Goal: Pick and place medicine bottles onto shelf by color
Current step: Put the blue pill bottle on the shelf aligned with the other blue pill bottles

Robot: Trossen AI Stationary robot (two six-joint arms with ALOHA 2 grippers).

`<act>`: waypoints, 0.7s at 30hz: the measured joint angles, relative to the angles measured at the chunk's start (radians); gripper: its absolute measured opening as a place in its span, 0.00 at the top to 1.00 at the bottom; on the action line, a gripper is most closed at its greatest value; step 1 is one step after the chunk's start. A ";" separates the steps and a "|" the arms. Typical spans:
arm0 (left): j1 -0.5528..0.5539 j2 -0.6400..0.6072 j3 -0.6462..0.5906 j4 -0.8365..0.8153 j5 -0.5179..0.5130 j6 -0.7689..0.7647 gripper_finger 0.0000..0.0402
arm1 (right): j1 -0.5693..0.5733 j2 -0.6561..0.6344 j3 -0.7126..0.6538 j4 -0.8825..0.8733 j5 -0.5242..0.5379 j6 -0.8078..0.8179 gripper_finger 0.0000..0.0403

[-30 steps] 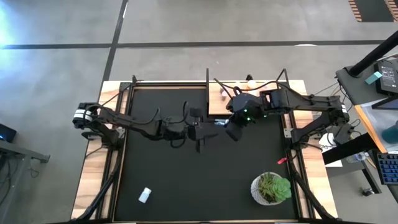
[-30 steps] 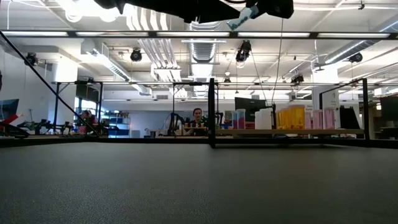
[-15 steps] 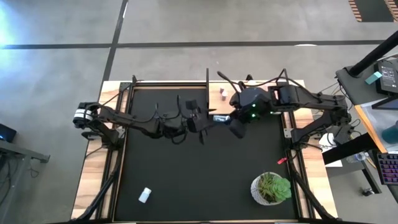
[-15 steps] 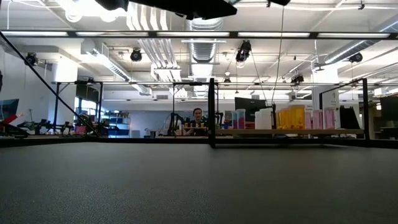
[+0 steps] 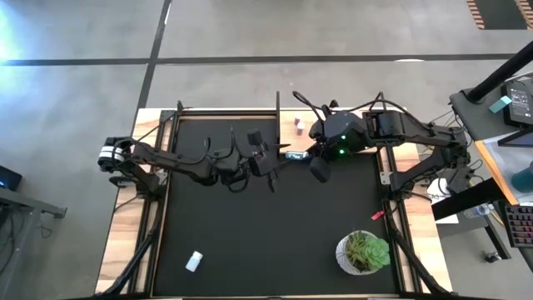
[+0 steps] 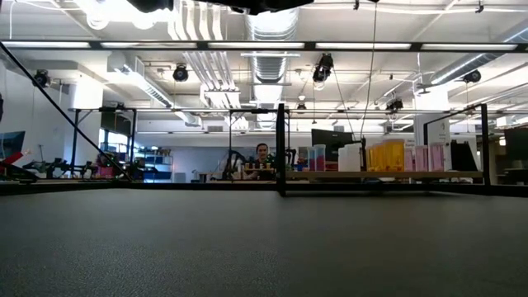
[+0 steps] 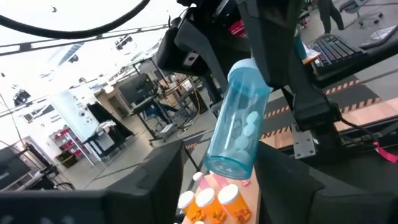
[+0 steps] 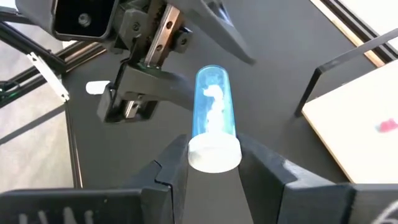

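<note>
A big black mat covers the wooden table, with a potted plant near one corner and a lone white bottle lying well apart near the other. Beyond the table edge, the low view looks into a bright workshop of ceiling ducts and racks, with a person far back. The shelf carries orange and pink bottles (their labels too small to read).

Both arms sit almost out of the low view, cut off at its top edge. From above, the meeting point is a dark tangle.

Up in the air, just beside the shelf's edge, the right gripper is clamped on the white cap of a clear blue bottle. The left gripper faces it, fingers spread either side of the bottle's base, a gap showing, not touching.
</note>
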 joint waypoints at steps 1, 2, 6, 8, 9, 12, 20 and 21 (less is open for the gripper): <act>-0.001 0.000 0.000 0.000 0.000 0.000 0.58 | 0.000 0.000 0.000 0.001 0.000 -0.001 0.72; -0.002 0.000 0.000 0.000 0.000 0.000 0.60 | 0.000 0.000 0.000 0.002 0.000 -0.001 0.72; -0.002 0.000 0.000 0.000 0.001 0.000 0.68 | -0.006 0.000 0.000 0.001 -0.001 -0.003 0.72; -0.003 0.000 0.000 -0.001 0.002 0.000 0.71 | -0.006 0.000 0.000 0.001 0.000 -0.003 0.72; -0.004 0.000 0.000 -0.002 0.005 0.000 0.73 | -0.006 0.000 0.000 0.001 0.000 -0.003 0.72; -0.007 0.000 0.000 -0.007 0.007 0.000 0.77 | -0.006 -0.001 0.000 0.001 -0.001 -0.003 0.72; -0.008 0.000 -0.001 -0.010 0.025 -0.008 0.78 | -0.006 -0.002 0.000 0.000 -0.003 -0.010 0.69; -0.009 0.000 -0.001 -0.009 0.027 -0.009 0.78 | -0.006 -0.002 0.000 0.000 -0.002 -0.015 0.68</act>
